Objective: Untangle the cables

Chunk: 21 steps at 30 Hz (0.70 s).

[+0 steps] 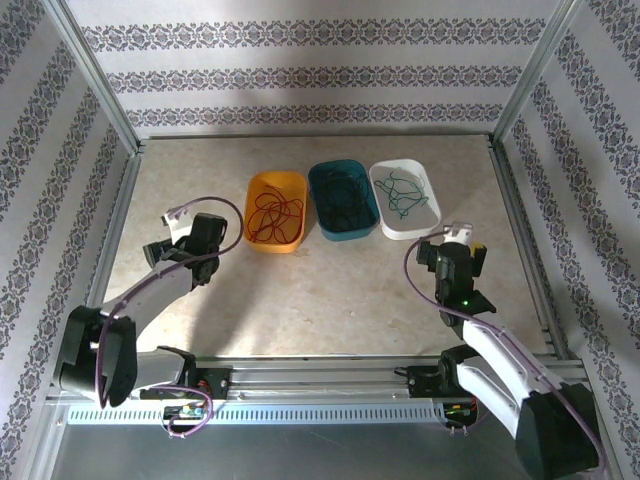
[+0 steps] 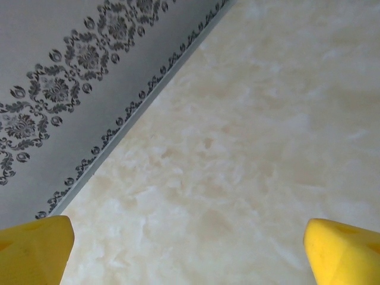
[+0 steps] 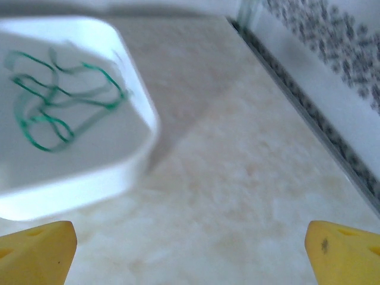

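Observation:
The cables lie sorted in a row of three bins at the back of the table. A red cable (image 1: 270,212) curls in the orange bin (image 1: 275,246), a black cable (image 1: 340,200) in the teal bin (image 1: 348,236), and a green cable (image 1: 400,195) in the white bin (image 1: 408,231). In the right wrist view the green cable (image 3: 107,75) loops loosely inside the white bin (image 3: 77,184). My left gripper (image 1: 188,242) (image 2: 190,249) hangs open over bare table, left of the orange bin. My right gripper (image 1: 458,262) (image 3: 190,249) stands open, empty, just in front of the white bin.
Patterned walls and metal frame posts close in the marble-look table (image 1: 330,300) on three sides. The left wall's foot (image 2: 136,107) runs close by the left gripper, and the right wall's rail (image 3: 309,113) close by the right one.

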{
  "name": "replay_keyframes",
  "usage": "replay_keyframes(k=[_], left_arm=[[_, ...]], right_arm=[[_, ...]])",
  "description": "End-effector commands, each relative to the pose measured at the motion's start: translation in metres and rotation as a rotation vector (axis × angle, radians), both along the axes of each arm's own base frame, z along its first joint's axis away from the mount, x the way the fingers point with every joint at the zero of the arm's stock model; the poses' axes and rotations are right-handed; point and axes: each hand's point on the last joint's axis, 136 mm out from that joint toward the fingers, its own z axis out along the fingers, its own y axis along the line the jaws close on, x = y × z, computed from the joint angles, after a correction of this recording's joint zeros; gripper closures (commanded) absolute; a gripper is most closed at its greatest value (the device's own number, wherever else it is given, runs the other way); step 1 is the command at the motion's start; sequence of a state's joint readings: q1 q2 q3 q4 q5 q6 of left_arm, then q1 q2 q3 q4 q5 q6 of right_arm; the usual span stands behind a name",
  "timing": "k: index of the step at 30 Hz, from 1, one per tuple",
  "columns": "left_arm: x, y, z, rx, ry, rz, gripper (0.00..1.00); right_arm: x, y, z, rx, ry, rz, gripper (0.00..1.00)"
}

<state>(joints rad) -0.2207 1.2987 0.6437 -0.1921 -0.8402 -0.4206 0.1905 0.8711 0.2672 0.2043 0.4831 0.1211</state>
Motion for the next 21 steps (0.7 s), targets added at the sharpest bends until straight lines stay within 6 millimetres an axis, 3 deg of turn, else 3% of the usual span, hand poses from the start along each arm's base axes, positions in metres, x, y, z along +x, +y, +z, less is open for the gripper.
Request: replay_keyframes(k=[1,7,10,11,13,15,18,21], left_arm=[[0.011,0.002,-0.012,0.032,-0.030,-0.008,0.01],[0.052,-0.016,-0.006,0.013,-0.197,-0.165,0.01],[0.075,-0.028,-0.007,0.004,-0.219,-0.279,0.01],[0.080,-0.029,-0.010,0.006,-0.190,-0.298,0.01],[0.090,-0.037,-0.010,0.011,-0.187,-0.371,0.01],[0.092,-0.041,-0.014,0.007,-0.262,-0.430,0.01],[0.087,-0.032,-0.017,-0.066,-0.280,-0.425,0.01],[0.087,-0.043,-0.021,-0.108,-0.302,-0.513,0.01]], right_arm=[[0.016,-0.015,0.013,0.013,-0.144,-0.091,0.02],[0.059,-0.010,0.018,-0.032,-0.216,-0.051,0.02],[0.079,-0.007,0.004,0.022,-0.246,0.026,0.02],[0.085,0.002,0.004,0.030,-0.249,0.088,0.02],[0.087,0.027,-0.016,0.042,-0.160,0.249,0.02],[0.090,0.031,-0.007,0.044,-0.249,0.275,0.02],[0.092,0.020,-0.015,0.100,-0.192,0.249,0.02],[0.095,0.008,-0.015,0.106,-0.182,0.179,0.02]])
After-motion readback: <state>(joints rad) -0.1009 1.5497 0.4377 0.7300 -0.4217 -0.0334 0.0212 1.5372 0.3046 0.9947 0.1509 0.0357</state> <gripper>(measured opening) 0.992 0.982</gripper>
